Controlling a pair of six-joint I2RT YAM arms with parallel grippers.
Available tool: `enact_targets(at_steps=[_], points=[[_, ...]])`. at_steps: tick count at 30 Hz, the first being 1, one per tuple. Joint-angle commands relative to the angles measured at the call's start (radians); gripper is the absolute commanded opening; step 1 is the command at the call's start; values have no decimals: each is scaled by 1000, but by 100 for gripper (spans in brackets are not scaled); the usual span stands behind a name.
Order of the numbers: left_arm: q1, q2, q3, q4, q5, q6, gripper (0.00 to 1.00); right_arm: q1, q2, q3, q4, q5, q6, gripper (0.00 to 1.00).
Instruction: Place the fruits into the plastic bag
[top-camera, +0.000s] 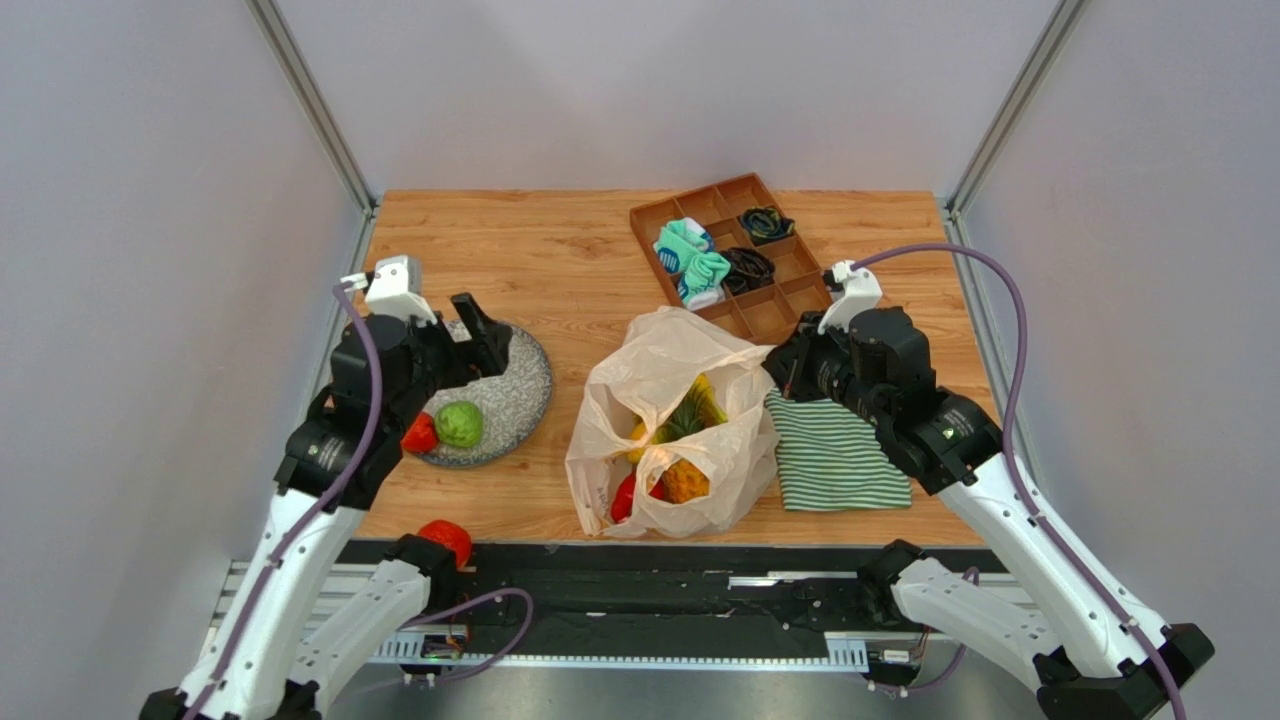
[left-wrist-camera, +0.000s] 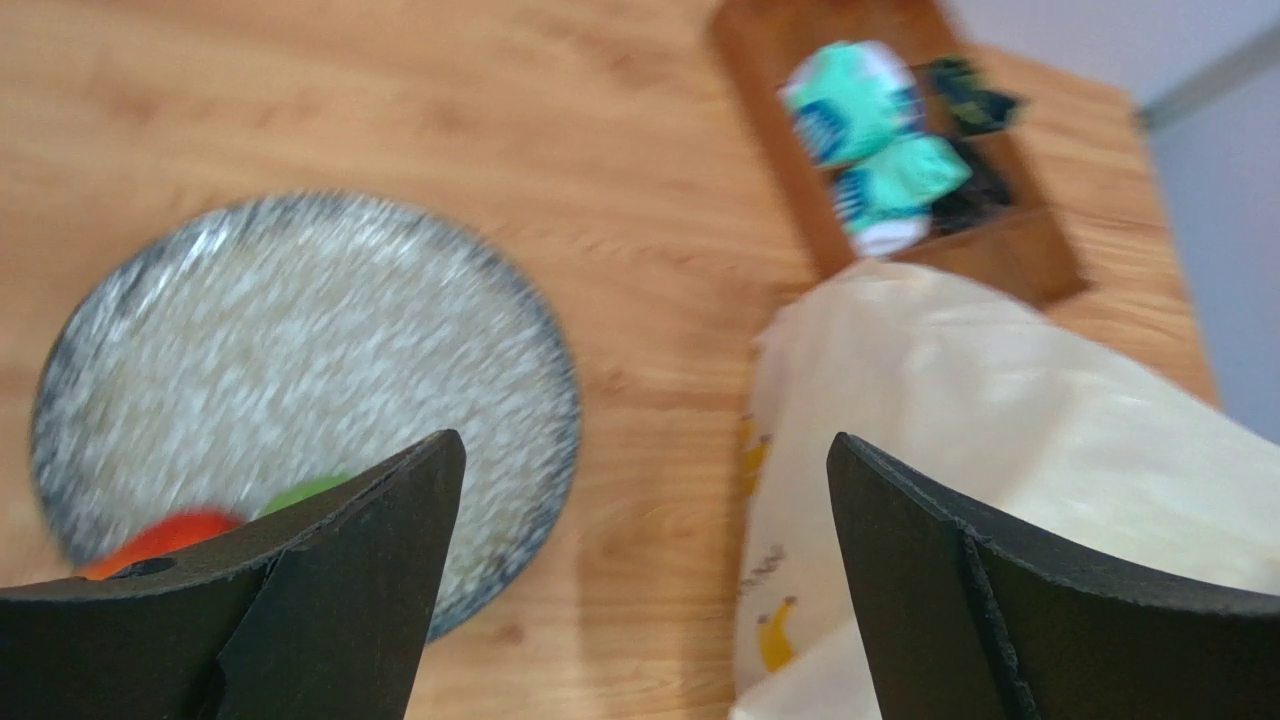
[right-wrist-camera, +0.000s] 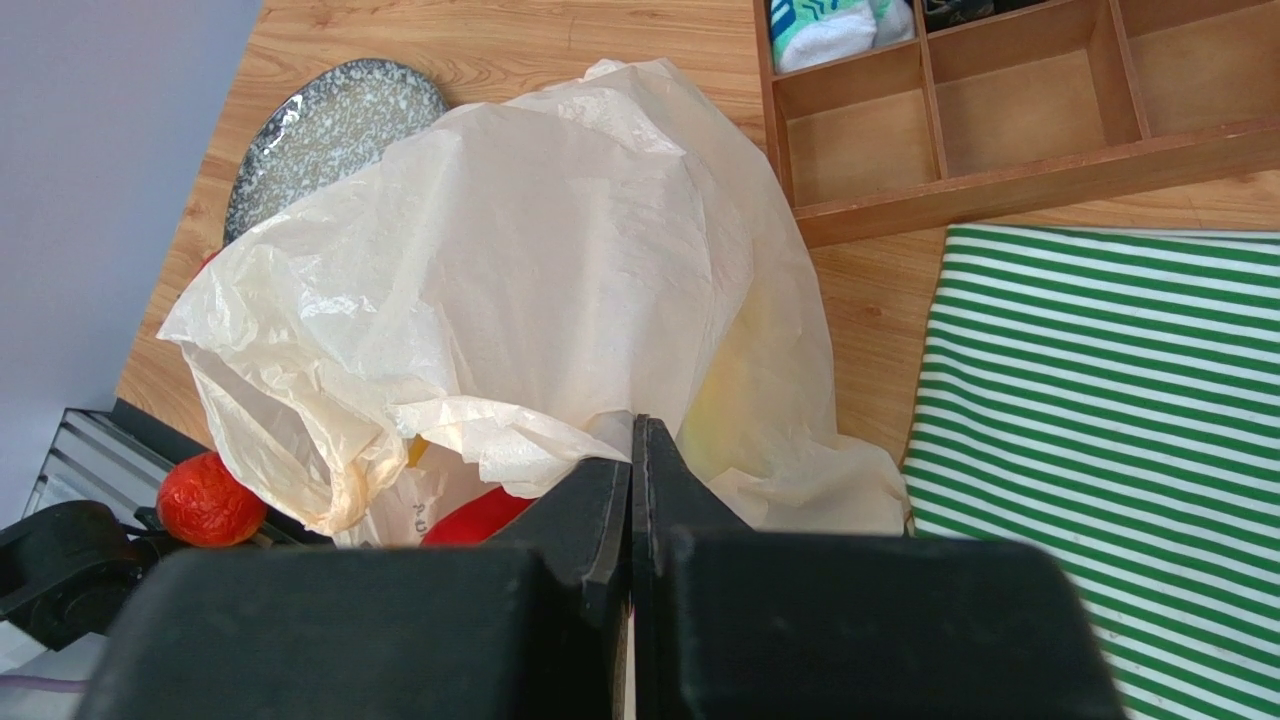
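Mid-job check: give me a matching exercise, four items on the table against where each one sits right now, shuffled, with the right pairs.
Things:
1. green fruit
2. pineapple
3. striped cloth
4. teal bundles

Places:
A. inside the plastic bag
B. in the wooden tray
C. on the speckled plate
D. flat on the table, right of the bag

Pairs: 1-C, 2-A, 3-D, 4-B.
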Motion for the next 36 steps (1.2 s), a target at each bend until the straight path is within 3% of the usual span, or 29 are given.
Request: enact_targets(at_steps=[1, 15, 36], points=[[164, 111, -133, -172, 43, -185, 99, -2, -4, 20, 49, -3, 4, 0], [232, 191, -302, -95, -66, -300, 99, -3, -10, 13, 49, -3, 0, 0], [315, 402, -345, 132, -12, -260, 93, -3, -7, 6, 49, -2, -2, 0]])
